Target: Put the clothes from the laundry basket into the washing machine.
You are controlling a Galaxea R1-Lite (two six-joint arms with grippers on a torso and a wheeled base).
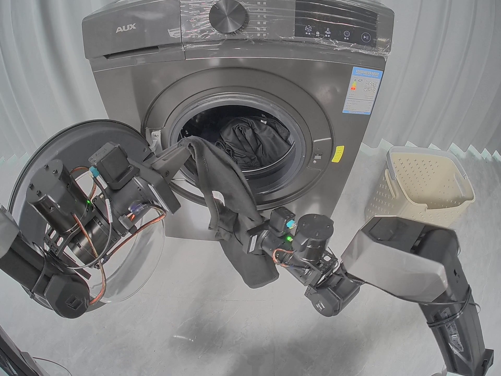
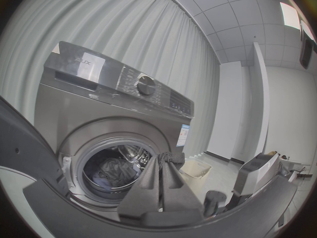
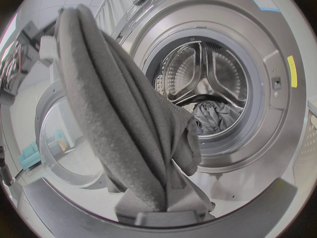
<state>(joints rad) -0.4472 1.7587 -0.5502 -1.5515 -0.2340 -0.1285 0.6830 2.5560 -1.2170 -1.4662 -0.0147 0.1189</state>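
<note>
left gripper (image 1: pixel 181 151) clamps dark garment (image 1: pixel 224 184) at top end | right gripper (image 1: pixel 249 238) pinches its lower part | washing machine drum (image 3: pixel 185 66) beyond both: dark clothes (image 1: pixel 255 139) inside | laundry basket (image 1: pixel 417 184) well right of right gripper

1 washer (image 1: pixel 235 74), 1 basket (image 1: pixel 392 191), 1 grey garment (image 1: pixel 224 181) out; drum clothes (image 1: pixel 257 139): qty unclear.

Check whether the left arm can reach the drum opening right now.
Probably yes: the door is swung open, and the left gripper, shut on the grey garment, sits beside the drum opening.
</note>
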